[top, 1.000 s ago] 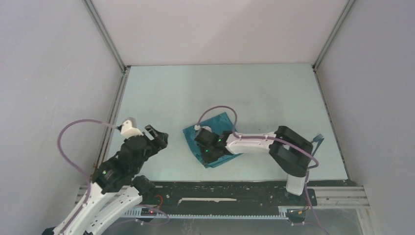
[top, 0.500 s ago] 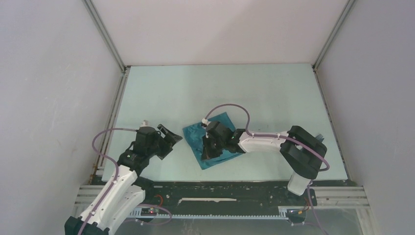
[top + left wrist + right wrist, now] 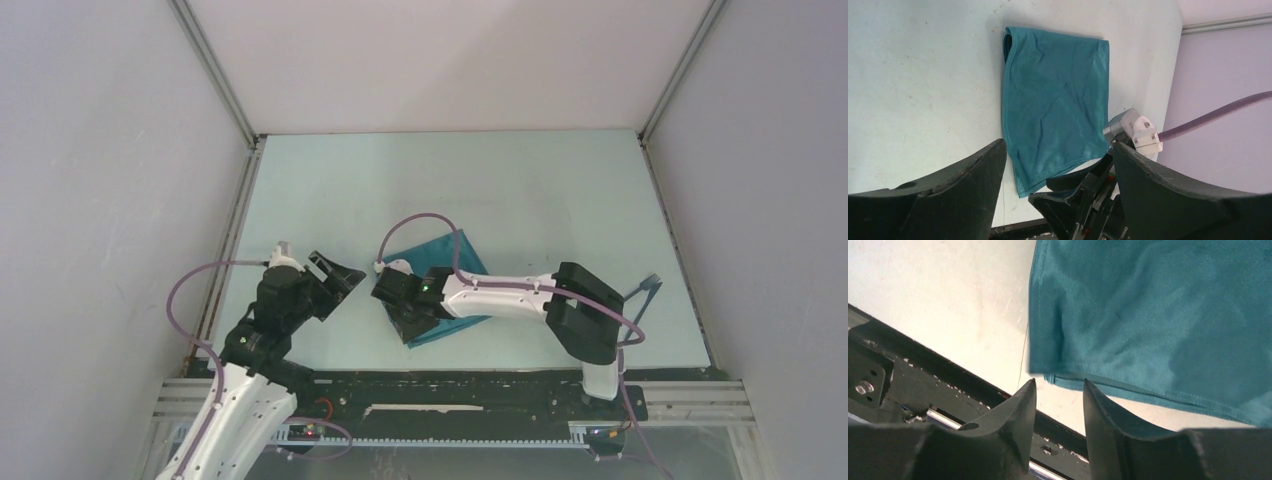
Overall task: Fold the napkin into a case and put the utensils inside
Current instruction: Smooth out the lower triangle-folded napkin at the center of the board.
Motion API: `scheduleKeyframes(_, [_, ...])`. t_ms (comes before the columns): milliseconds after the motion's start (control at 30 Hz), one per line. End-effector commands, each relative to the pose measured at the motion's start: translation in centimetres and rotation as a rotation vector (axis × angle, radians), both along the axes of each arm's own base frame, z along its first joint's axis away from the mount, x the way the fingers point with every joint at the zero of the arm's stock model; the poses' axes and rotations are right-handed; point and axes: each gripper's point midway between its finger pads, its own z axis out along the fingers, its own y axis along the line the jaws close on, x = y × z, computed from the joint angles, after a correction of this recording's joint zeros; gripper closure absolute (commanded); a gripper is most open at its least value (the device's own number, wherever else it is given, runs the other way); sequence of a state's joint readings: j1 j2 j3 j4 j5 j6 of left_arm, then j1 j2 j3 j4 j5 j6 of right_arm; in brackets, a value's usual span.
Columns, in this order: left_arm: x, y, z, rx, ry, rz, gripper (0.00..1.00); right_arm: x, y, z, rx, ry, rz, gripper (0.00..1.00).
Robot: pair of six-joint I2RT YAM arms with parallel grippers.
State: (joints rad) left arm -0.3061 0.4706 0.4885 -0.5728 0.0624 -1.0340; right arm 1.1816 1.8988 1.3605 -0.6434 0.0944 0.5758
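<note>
The folded napkin (image 3: 447, 252) lies on the table (image 3: 330, 190) near its front edge, the right tool (image 3: 1058, 385) barely parted at its near corner, having just let go of it, while the left tool (image 3: 1058, 146) hovers wide open alongside.

The right arm's end effector (image 3: 403, 318) has risen slightly over the napkin's near corner and begun to open. The left end effector (image 3: 340, 282) came in toward the napkin, then drew slightly back. The right elbow has shifted left, uncovering the utensils (image 3: 647, 288).
</note>
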Motion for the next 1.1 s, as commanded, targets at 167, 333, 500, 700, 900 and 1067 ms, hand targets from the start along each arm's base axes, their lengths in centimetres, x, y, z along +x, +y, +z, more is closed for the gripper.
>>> scheduleKeyframes(167, [-0.7,0.3,0.4,0.052,-0.04,-0.048,0.16,0.4,-2.9,4.2,0.089,0.022,-0.069,0.37])
scheduleKeyframes(333, [-1.1,-1.5,-2.0,-0.006,0.015,-0.128,0.16,3.4,-7.7,4.8,0.225,0.078,-0.224,0.33])
scheduleKeyframes(500, [-0.9,-1.7,-2.0,-0.012,0.016,-0.132,0.16,6.2,-13.9,3.1,0.252,0.111,-0.372,0.38])
scheduleKeyframes(700, [-0.5,-1.6,-1.6,-0.006,0.017,-0.121,0.16,8.1,-17.9,2.1,0.279,0.138,-0.447,0.4])
scheduleKeyframes(900, [-0.2,-1.6,-1.7,-0.001,0.024,-0.117,0.16,8.0,-18.8,0.8,0.27,0.162,-0.462,0.44])
scheduleKeyframes(1067, [0.0,-1.7,-1.5,-0.001,0.023,-0.119,0.16,8.1,-18.5,-0.4,0.276,0.184,-0.451,0.53])
